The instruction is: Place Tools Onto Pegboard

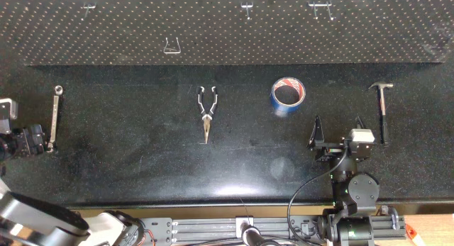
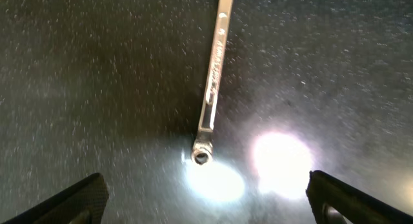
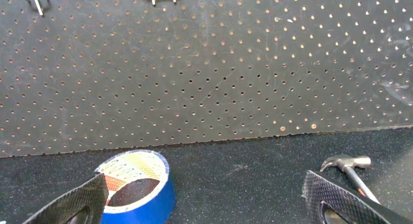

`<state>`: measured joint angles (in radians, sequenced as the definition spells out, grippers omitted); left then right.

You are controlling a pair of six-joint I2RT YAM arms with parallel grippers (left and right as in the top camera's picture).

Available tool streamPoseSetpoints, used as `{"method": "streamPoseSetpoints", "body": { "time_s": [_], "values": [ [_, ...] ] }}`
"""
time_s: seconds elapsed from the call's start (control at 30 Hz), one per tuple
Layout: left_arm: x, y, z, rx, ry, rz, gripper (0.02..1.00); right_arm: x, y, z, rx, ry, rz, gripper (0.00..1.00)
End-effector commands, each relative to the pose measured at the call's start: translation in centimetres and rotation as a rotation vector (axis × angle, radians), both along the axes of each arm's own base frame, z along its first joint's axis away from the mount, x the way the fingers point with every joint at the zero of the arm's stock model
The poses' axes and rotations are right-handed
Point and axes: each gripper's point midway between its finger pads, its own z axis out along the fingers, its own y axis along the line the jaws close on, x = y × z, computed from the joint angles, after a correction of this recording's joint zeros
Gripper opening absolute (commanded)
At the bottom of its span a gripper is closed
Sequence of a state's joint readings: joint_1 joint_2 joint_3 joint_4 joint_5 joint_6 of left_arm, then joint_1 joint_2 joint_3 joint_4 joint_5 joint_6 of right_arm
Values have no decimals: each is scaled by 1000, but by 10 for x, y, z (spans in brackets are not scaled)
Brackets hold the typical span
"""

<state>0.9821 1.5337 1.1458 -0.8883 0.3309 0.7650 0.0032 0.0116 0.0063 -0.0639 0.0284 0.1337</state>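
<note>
Hovering well above the table near the wrench [image 2: 213, 82], the left gripper [image 2: 205, 201] is holding its fingers wide apart. The right gripper [image 1: 338, 132], fingers likewise spread, is pointing between the tape roll [image 1: 288, 96] and the hammer [image 1: 381, 111]. The pliers [image 1: 206, 113] are lying mid-table [image 1: 142, 168]. All four tools are resting short of the pegboard [image 1: 227, 33], which is carrying hooks [image 1: 172, 46].

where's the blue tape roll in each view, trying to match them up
Top view: the blue tape roll sits right of centre, just below the pegboard, left of the hammer.
Right wrist view: the roll sits in front of the pegboard, the hammer off to its side.
Left wrist view: looks at the wrench instead.
Shared landmark: the hammer.
</note>
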Motion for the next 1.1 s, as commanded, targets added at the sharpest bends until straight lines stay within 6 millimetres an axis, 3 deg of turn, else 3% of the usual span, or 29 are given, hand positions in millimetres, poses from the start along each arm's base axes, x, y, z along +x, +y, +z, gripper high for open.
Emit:
{"method": "streamPoseSetpoints", "body": {
  "time_s": [0.03, 0.57, 1.1],
  "values": [
    [15, 12, -20, -18, -27, -56, 993, -1, -1, 0, -8, -3, -9, 980],
    [47, -5, -64, -1, 68, -210, 996, -1, -1, 0, -8, -3, -9, 980],
    [61, 10, -82, -19, 42, -94, 996, -1, -1, 0, -8, -3, -9, 980]
  ]
}}
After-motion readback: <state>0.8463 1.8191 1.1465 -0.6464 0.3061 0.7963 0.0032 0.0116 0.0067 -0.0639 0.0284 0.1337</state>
